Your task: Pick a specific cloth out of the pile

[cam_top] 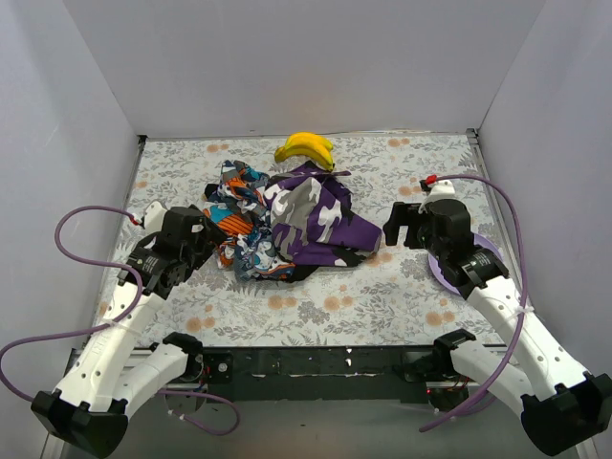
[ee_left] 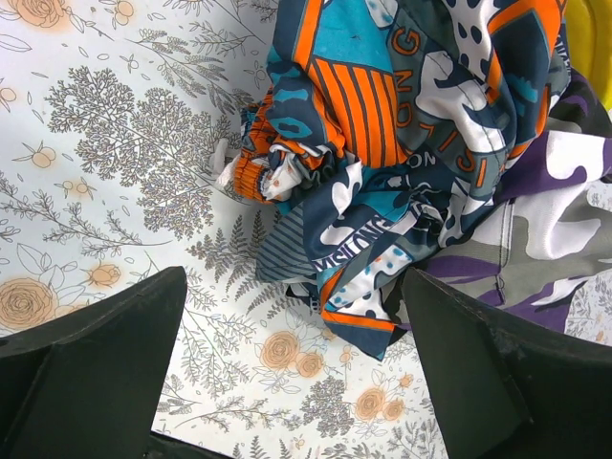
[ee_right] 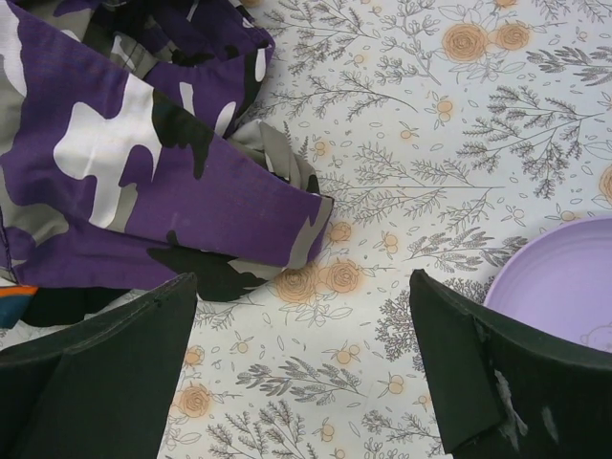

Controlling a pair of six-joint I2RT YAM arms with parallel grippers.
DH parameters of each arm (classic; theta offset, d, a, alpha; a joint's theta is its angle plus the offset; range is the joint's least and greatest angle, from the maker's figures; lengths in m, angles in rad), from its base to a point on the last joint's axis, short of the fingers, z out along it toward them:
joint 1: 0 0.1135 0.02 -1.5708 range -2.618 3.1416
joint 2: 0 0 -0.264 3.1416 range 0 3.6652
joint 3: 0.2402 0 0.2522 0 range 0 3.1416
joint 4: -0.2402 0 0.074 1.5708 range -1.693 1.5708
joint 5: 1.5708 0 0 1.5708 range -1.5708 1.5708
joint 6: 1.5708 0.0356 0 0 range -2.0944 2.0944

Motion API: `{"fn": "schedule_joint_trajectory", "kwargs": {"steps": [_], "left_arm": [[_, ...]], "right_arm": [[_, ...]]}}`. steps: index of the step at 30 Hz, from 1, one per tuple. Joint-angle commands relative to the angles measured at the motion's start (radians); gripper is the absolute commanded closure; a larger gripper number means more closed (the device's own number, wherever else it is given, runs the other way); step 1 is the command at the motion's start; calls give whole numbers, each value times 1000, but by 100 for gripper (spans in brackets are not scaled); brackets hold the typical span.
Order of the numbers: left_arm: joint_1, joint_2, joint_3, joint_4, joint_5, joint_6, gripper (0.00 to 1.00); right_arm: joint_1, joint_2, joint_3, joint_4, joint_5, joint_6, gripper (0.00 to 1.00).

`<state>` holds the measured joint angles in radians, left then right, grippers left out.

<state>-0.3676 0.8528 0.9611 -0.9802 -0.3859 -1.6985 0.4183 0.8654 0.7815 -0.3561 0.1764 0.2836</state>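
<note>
The pile [cam_top: 287,225] lies mid-table. A purple, grey and white camouflage cloth [cam_top: 320,215] is on its right, an orange, blue and white patterned cloth [cam_top: 244,234] on its left. Of the black cloth only a strip [ee_right: 215,277] shows, poking out from under the camouflage cloth's [ee_right: 124,163] near edge. My left gripper [cam_top: 208,237] stands open just left of the pile, over bare table beside the patterned cloth [ee_left: 382,115]. My right gripper [cam_top: 394,228] is open just right of the pile, its left finger [ee_right: 105,373] close to the black strip. Neither gripper [ee_left: 287,316] [ee_right: 301,306] holds anything.
Yellow bananas [cam_top: 306,148] lie behind the pile, touching its far edge. A lilac plate [cam_top: 469,263] sits under the right arm and shows beside its right finger [ee_right: 564,277]. White walls close in the floral table on the left, back and right.
</note>
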Motion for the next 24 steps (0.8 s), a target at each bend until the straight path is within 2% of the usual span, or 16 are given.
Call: {"fn": "schedule_joint_trajectory", "kwargs": {"steps": [1,3,4,6,12,15,18,22,24], "left_arm": [[6,-20,11,14,-12,11,2],[6,-23,-4,49,28,54,2],[6,-23,-12,96,83,91,2],[6,-26,-42,155,133,112,2],[6,46,-58,294,225,137,2],[6,129,-39,376,300,149,2],[6,222,-1,460,378,161,2],[4,350,76,512,384,177,2],[1,412,120,500,366,184,2]], "right_arm": [[-3,1,21,58,-76,-34,2],[-3,14,42,86,-165,-82,4],[-1,38,56,91,-278,-96,5],[26,69,82,130,-339,-104,4],[221,288,220,258,-299,-150,2],[250,491,341,279,-305,-161,2],[275,627,421,281,-330,-182,2],[287,739,489,376,-324,-185,2],[287,828,524,367,-295,-187,2]]}}
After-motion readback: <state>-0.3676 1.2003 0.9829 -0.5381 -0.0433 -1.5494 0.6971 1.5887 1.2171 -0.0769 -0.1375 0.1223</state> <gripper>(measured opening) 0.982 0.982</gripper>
